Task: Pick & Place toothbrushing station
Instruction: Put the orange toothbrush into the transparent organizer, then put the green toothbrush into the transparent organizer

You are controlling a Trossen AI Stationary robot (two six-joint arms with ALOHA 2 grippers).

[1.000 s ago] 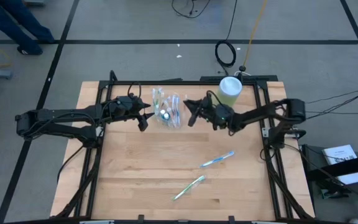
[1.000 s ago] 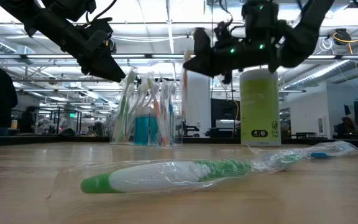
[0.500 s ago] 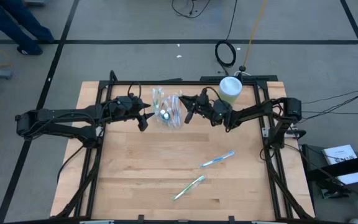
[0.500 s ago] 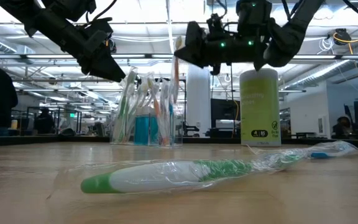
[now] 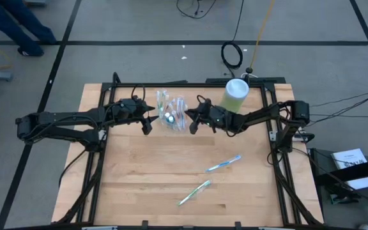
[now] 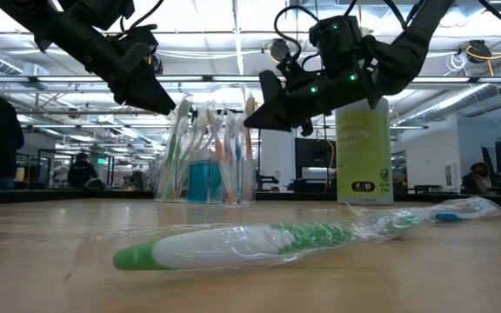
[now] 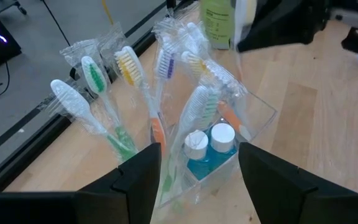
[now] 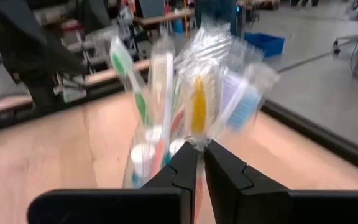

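Observation:
A small clear plastic container (image 5: 173, 115) stands at the table's far middle. It holds several wrapped pastel toothbrushes (image 7: 98, 93) and two teal tubes (image 7: 211, 151) with white caps. My left gripper (image 5: 149, 119) is open on the container's left, with its fingers on either side of the container's near corner (image 7: 197, 180). I cannot tell whether they touch it. My right gripper (image 5: 192, 121) is on the container's right, shut on a wrapped toothbrush with yellow bristles (image 8: 197, 106) that stands among the others. My right gripper pinches the wrapped toothbrush between its two fingers on the handle, just below the bristle head (image 8: 198, 140). The fingers come from the table's right, slanting down. The toothbrush stands upright with its head up. My fingers hide its lower end.
A green cylinder with a white top (image 5: 236, 94) stands at the far right behind my right arm. Two wrapped toothbrushes lie on the table's near half, one blue (image 5: 223, 163) and one green (image 5: 194, 192). A person's legs (image 5: 18, 22) show on the floor at the far left.
My right gripper has gone toward the table's left and the container, tipping its fingers downward. The upright toothbrush has come with it and now stands lower, among the brushes in the container.

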